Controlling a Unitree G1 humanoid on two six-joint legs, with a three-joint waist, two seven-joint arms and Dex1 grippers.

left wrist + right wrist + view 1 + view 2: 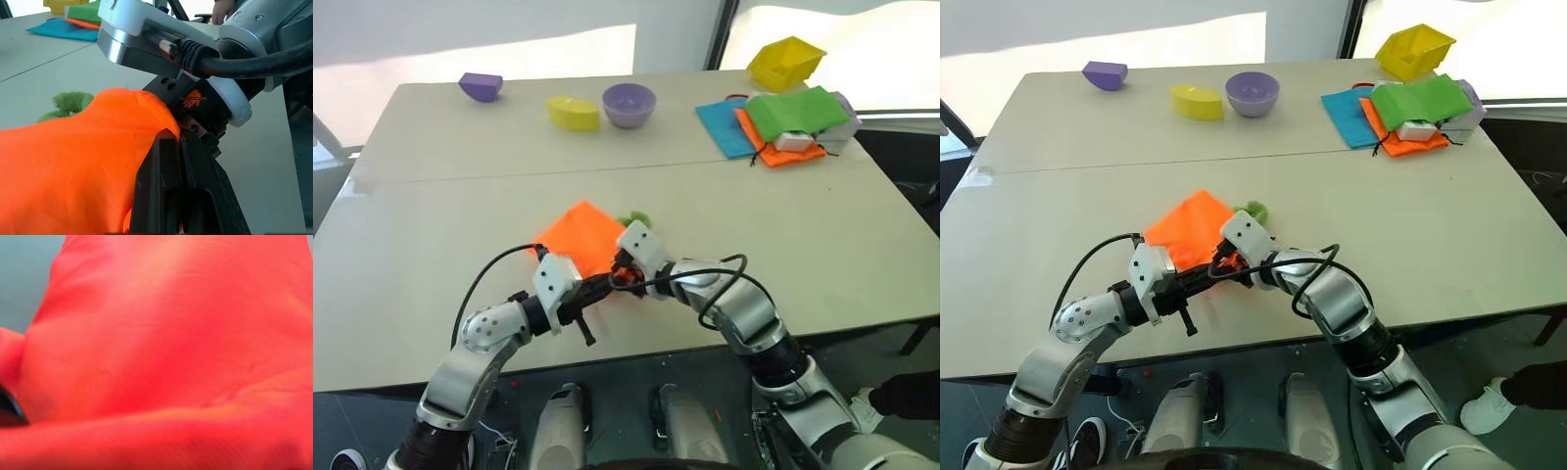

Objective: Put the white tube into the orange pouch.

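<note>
The orange pouch (579,233) lies on the near half of the table, its green fuzzy ring (636,219) at its far right corner. My left gripper (607,284) is shut on the pouch's near edge; in the left wrist view its black fingers (166,161) pinch a fold of the orange fabric (73,156). My right gripper (625,272) comes in from the right and meets the same edge, right beside the left one. Orange fabric (171,333) lies close in front of the right wrist camera. The white tube is hidden.
At the table's far side stand a purple bowl (628,104), a yellow piece (573,113), a small purple piece (481,86) and a yellow bin (786,62). Blue, green and duller orange cloths (783,122) with a white block (793,140) lie at the far right.
</note>
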